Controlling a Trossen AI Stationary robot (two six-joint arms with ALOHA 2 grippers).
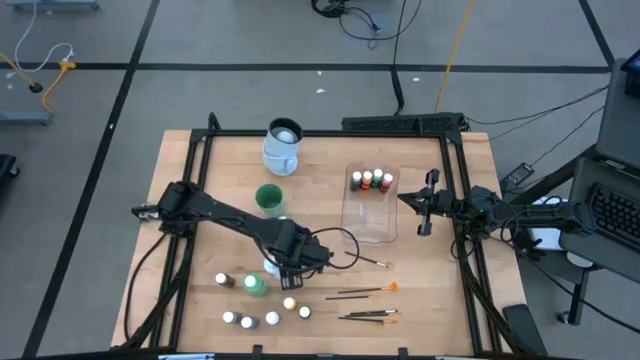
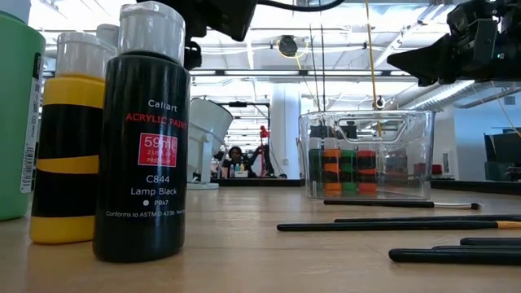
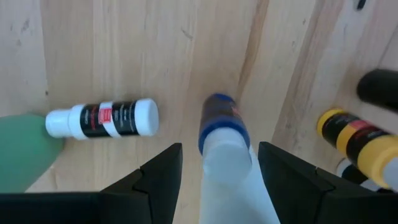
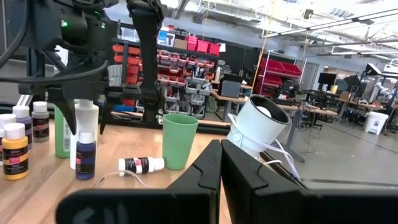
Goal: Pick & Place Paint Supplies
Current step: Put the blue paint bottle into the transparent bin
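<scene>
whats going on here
The left hand is down at the table's front, open, its fingers either side of a standing blue bottle but not closed on it. Four bottles already stand in the tub. More bottles and the brushes lie on the table. The right hand waits, shut, beside the tub.

Black bottle [image 2: 140, 138] label: Callart ACRYLIC PAINT, 59ml, C844 Lamp Black.
</scene>
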